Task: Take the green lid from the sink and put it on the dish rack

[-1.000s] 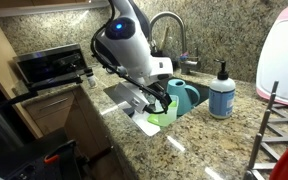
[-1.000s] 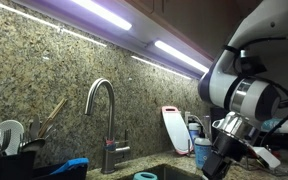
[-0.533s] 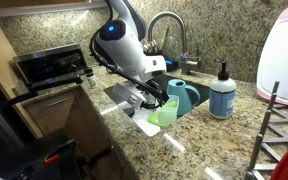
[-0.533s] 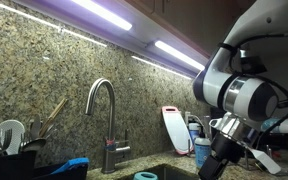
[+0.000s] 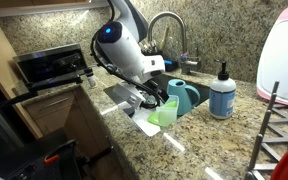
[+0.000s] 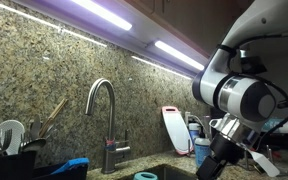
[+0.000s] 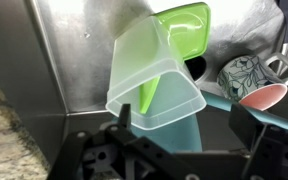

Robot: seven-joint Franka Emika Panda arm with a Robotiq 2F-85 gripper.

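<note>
1. The green lid is pale lime-green, translucent plastic, flat and shallow with a rounded-square outline. It sits tilted inside the sink, at the corner nearest the counter's front. In the wrist view its rounded-square face glows bright green against the basin floor.
2. The sink is a recessed basin with smooth grey metal walls, set in the speckled granite counter below a tall curved chrome faucet.
3. The dish rack is grey metal with thin upright prongs. It stands on the counter, well apart from the lid.
</note>
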